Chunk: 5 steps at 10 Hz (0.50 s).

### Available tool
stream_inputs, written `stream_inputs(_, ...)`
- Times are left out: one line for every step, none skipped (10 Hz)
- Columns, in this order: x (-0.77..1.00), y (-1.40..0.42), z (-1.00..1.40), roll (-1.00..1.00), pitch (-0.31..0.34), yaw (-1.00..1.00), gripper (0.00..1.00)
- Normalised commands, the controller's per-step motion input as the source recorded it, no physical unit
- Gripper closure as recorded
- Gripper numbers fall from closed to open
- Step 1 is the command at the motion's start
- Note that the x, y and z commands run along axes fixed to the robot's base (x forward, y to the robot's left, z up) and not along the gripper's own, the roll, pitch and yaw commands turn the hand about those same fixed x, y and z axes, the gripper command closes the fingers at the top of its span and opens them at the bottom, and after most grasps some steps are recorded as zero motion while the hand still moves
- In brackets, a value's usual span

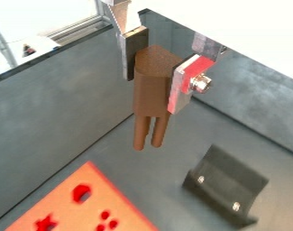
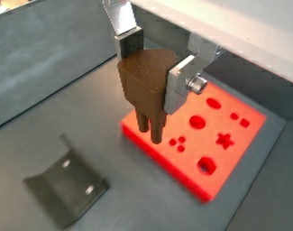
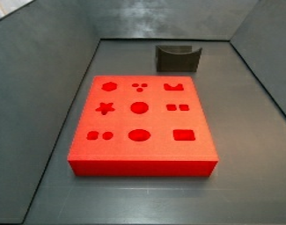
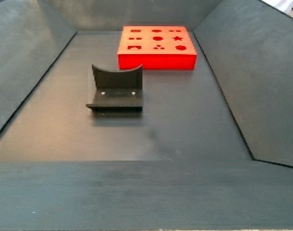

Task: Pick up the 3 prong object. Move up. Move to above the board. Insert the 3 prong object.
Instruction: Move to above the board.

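Above the board's edge, peg in the grip, insertion still to come.

Both wrist views show the gripper [image 2: 152, 79] clamped on the 3 prong object [image 2: 145, 90], its silver fingers [image 1: 122, 56] pressed against the brown body and the prongs hanging free, well clear of the floor. The board [image 3: 139, 114] lies below, and the prongs hang just over its near edge in a wrist view, beside the three-dot cutout [image 2: 178, 143]. The fixture [image 4: 114, 88] stands empty apart from the board. Neither side view shows the arm. Pickup and lift look done; alignment over the dots, then descent, remain.
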Motion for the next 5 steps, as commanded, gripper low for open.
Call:
stream_inputs(-0.04, -1.00, 0.21, 0.00, 0.033, 0.00, 1.00)
stream_inputs(-0.04, -1.00, 0.21, -0.01, 0.041, 0.00, 1.00)
stream_inputs(-0.03, -1.00, 0.22, 0.00, 0.050, 0.01, 1.00)
stream_inputs(-0.02, -1.00, 0.22, 0.01, 0.069, 0.01, 1.00)
stream_inputs(0.01, -1.00, 0.23, 0.01, 0.086, 0.01, 1.00)
